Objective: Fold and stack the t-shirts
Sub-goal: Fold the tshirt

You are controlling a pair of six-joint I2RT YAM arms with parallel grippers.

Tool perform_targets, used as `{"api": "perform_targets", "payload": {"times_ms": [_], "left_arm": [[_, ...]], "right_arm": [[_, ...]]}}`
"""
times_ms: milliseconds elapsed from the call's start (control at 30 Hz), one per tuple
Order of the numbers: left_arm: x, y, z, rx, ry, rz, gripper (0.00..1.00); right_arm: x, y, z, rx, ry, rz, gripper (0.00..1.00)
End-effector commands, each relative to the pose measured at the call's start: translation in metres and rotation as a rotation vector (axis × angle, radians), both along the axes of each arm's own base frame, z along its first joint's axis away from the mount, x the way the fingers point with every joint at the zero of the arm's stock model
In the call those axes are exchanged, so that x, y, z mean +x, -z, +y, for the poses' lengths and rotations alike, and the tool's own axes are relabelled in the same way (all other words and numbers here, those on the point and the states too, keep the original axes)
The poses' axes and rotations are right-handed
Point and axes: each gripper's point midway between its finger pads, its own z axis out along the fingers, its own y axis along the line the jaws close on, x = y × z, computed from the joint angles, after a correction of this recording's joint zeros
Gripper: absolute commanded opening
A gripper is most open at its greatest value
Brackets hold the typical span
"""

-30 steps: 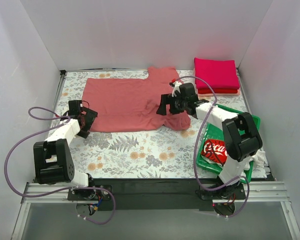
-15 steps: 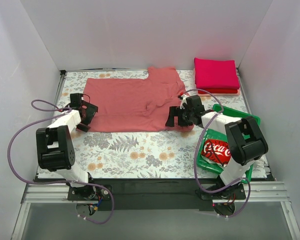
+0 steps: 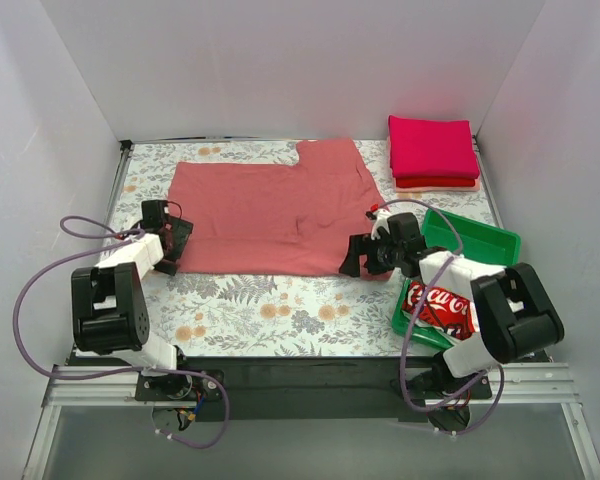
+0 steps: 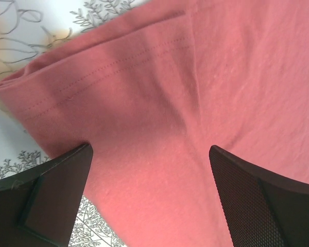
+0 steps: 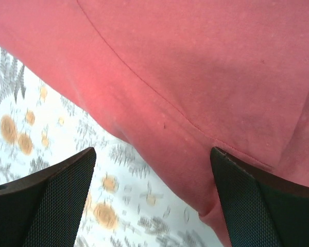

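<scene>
Top external view puts a folded stack of magenta and red tees (image 3: 432, 150) at the far right corner, so part of the job looks done; the salmon-red t-shirt (image 3: 270, 212) lies spread on the floral covering (image 3: 280, 305), its near side already folded over, and the Coca-Cola shirt (image 3: 435, 303) waits in the green tray (image 3: 480, 238). Left gripper (image 3: 176, 238) and right gripper (image 3: 353, 258) sit at the spread shirt's near corners, fingers wide apart, clamping nothing

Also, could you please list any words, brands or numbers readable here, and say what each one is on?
"Coca-Cola": white script on the red t-shirt lying in the green tray.
No other text is readable in any view.
</scene>
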Motion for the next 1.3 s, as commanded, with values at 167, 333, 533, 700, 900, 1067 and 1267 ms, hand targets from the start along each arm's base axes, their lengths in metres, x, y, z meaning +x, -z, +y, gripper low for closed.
{"api": "perform_targets", "payload": {"times_ms": [167,333,533,700,900,1067,1267], "left_arm": [[-0.104,0.035,0.006,0.034,-0.118,0.205,0.98],[-0.137,0.031,0.006,0.039,-0.175,0.180,0.98],[-0.149,0.011,0.010,0.049,-0.239,0.104,0.98],[-0.135,-0.011,0.009,0.033,-0.238,0.006,0.98],[-0.108,-0.049,0.008,0.024,-0.209,-0.080,0.98],[-0.075,-0.080,0.009,0.045,-0.142,-0.148,0.98],[-0.018,-0.119,0.020,0.115,-0.065,-0.158,0.98]], "right_arm": [[-0.095,0.030,-0.034,-0.044,0.025,0.169,0.98],[-0.120,0.031,-0.035,-0.013,0.005,0.167,0.98],[-0.134,0.026,-0.031,0.020,-0.019,0.137,0.98],[-0.128,0.009,-0.024,0.049,-0.046,0.078,0.98],[-0.098,-0.033,-0.010,0.091,-0.060,-0.040,0.98],[-0.063,-0.080,0.000,0.126,-0.013,-0.156,0.98],[-0.036,-0.117,-0.006,0.128,0.074,-0.285,0.98]]}}
